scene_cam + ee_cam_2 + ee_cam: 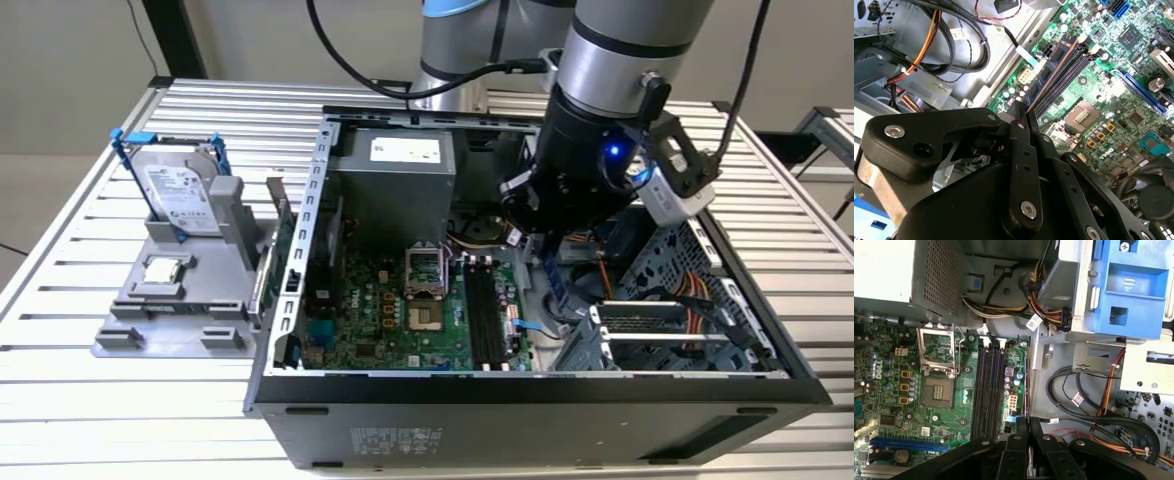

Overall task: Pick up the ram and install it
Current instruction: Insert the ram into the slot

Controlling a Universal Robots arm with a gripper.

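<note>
- The computer case's near wall (534, 400) rises closest in the exterior view; with the other walls it fences the work in, so the way in is from above.
- Left, outside the case, a grey holder (134, 335) carries the hard drive (180, 195) and a small silver chip (163, 268).
- Further right lies the motherboard (387, 300), its dark memory slots (487, 315) empty.
- Just right of the slots the gripper (545, 240) is clamped on the ram (547, 272), which hangs edge-down above the board's right edge.
- Judged step: pickup done, carrying to install. Seating calls for shifting the stick left over a slot, parallel to it, then pressing straight down.
- Right, the drive cage (667, 320) and cables (694, 290) crowd close, leaving little room there.
</note>
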